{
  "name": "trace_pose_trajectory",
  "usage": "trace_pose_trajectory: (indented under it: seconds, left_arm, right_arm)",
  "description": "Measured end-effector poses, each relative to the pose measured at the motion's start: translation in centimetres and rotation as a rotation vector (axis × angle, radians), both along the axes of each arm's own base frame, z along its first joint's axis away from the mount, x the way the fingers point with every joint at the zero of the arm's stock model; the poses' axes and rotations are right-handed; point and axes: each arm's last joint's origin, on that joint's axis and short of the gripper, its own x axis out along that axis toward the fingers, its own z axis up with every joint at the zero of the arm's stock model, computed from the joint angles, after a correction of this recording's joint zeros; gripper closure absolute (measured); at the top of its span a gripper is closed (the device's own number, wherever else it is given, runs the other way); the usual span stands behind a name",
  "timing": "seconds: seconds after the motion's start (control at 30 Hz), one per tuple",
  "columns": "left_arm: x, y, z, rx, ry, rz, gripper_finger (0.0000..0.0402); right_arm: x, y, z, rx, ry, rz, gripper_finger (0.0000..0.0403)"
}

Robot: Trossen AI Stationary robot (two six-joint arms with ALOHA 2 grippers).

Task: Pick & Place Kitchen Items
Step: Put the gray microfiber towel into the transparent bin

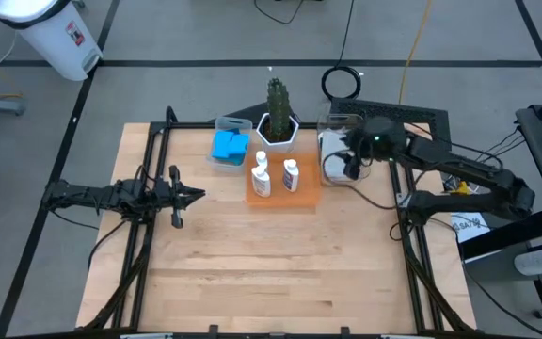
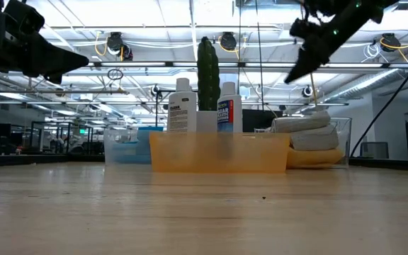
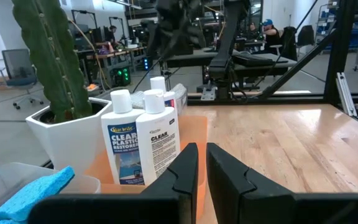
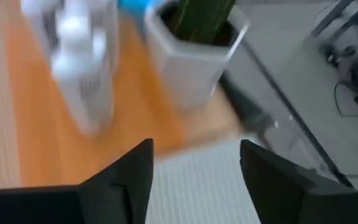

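Since our right gripper (image 4: pixel 194 180) hovers fingers spread over soft, light folded cloths (image 2: pixel 310 134) in the upper-right bin, we'd pinch a fold; left gripper (image 1: pixel 194 196) rests nearly pressed together.

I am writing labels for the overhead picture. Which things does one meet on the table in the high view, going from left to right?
Left gripper → clear bin with blue sponges → cactus in a white hexagonal pot → clear bin with folded cloths → right gripper.
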Motion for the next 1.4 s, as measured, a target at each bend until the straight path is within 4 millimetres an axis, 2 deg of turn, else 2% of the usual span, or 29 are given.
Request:
trace_pose_trajectory:
  seconds: [0.1,0.2,0.4,0.43,0.6,0.7,0.83,0.93,1.03,1.1,1.27,1.4]
  left_arm:
    - [0.0,0.0,0.0,0.0,0.0,0.0,0.0364]
    - [0.0,0.0,0.0,0.0,0.0,0.0,0.0364]
    - [0.0,0.0,0.0,0.0,0.0,0.0,0.0364]
    - [0.0,0.0,0.0,0.0,0.0,0.0,0.0364]
    - [0.0,0.0,0.0,0.0,0.0,0.0,0.0364]
    - [0.0,0.0,0.0,0.0,0.0,0.0,0.0364]
    - [0.0,0.0,0.0,0.0,0.0,0.0,0.0364]
    - [0.0,0.0,0.0,0.0,0.0,0.0,0.0364]
    - [0.0,0.0,0.0,0.0,0.0,0.0,0.0364]
    - [0.0,0.0,0.0,0.0,0.0,0.0,0.0364]
    - [0.0,0.0,0.0,0.0,0.0,0.0,0.0364]
    - [0.0,0.0,0.0,0.0,0.0,0.0,0.0364]
  right_arm:
    - [0.0,0.0,1.2,0.026,-0.118,-0.052,0.0198]
    - [0.1,-0.1,1.0,0.087,-0.03,-0.066,0.0235]
    - [0.9,-0.9,-2.9,0.264,0.297,-0.091,0.0377]
    - [1.1,-1.0,-3.5,0.283,0.34,-0.09,0.0389]
    - [2.4,-1.8,-6.5,0.349,0.468,-0.095,0.0387]
    - [3.1,-2.3,-8.3,0.345,0.544,-0.087,0.0398]
    - [3.7,-3.3,-9.8,0.32,0.606,-0.124,0.0397]
    - [3.9,-3.5,-10.2,0.305,0.622,-0.136,0.0395]
    - [3.8,-3.4,-9.5,0.291,0.608,-0.131,0.0398]
    - [3.6,-3.3,-8.1,0.277,0.577,-0.141,0.0401]
    - [2.6,-2.8,-2.7,0.227,0.433,-0.17,0.0402]
    - [1.7,-2.2,2.1,0.125,0.234,-0.172,0.0402]
